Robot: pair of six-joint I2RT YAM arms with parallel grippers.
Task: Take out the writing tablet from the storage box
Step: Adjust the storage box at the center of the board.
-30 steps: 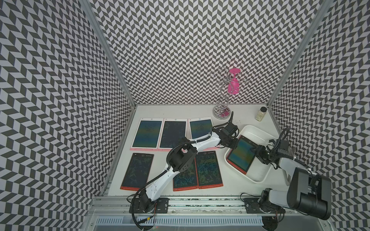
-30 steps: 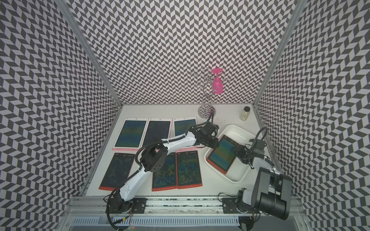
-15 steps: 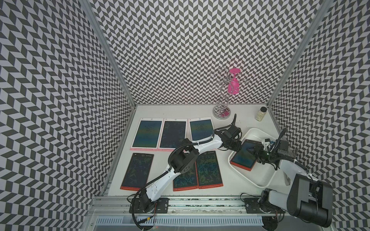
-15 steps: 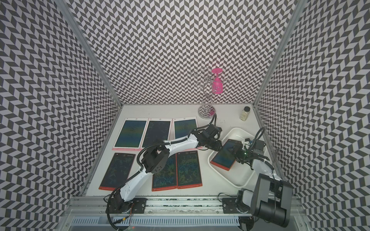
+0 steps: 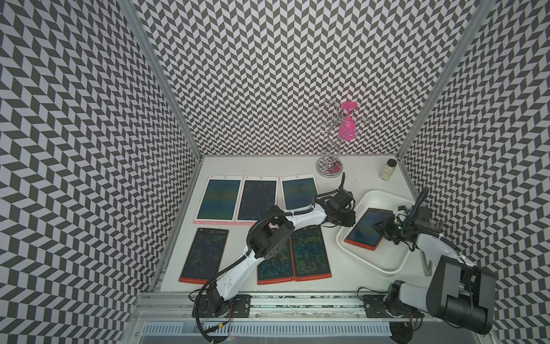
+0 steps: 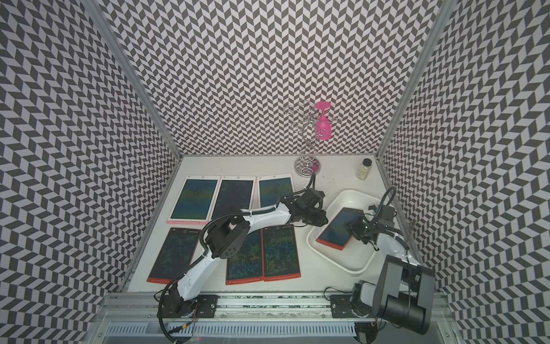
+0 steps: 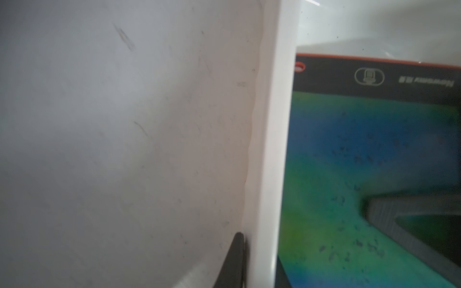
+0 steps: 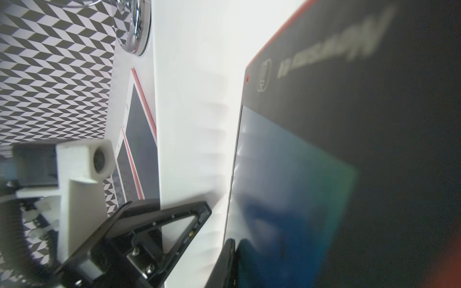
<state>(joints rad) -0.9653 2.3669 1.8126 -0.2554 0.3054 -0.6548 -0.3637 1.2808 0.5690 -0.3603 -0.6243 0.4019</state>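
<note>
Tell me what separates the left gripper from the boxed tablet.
The storage box's white rim: in the left wrist view one finger of the left gripper stands on its table side, the writing tablet inside.

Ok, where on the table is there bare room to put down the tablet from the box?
Bare table lies at the back between the glass stand, the small jar and the storage box. A narrow strip runs in front between the red tablets and the box. The left is crowded: three pink tablets, three red, the left arm across.
</note>
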